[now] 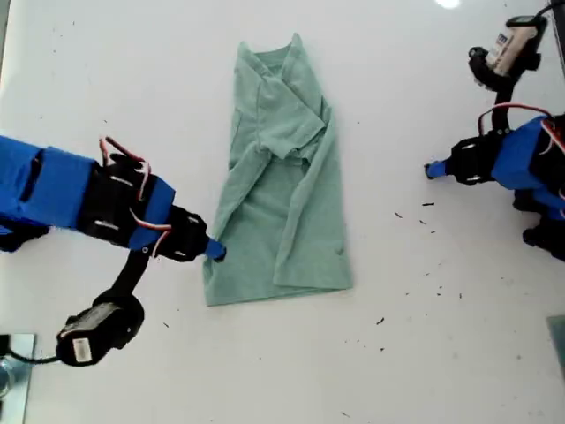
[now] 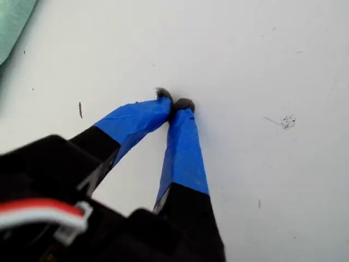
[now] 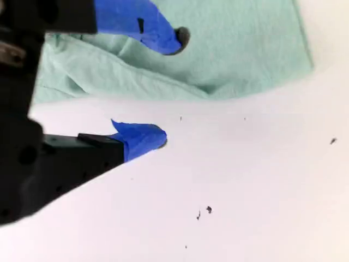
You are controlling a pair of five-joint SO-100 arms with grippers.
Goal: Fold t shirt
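The pale green t shirt (image 1: pixel 284 190) lies on the white table (image 1: pixel 424 336), folded lengthwise into a narrow strip with its collar at the far end. My second gripper (image 1: pixel 215 252) is at the shirt's near corner on the exterior view's left. It is open (image 3: pixel 172 87): one blue fingertip (image 3: pixel 169 38) is over the cloth (image 3: pixel 240 49), the other over bare table, and nothing is held. My first gripper (image 1: pixel 432 170) hovers over bare table on the exterior view's right, well away from the shirt. Its blue tips (image 2: pixel 174 102) meet with nothing between them. A bit of shirt (image 2: pixel 13 19) shows in the first wrist view.
Small dark specks (image 1: pixel 428 221) dot the table between the shirt and my first arm. A metal fitting (image 1: pixel 13 371) sits at the exterior view's lower left corner, and a grey edge (image 1: pixel 556 340) shows at its right side.
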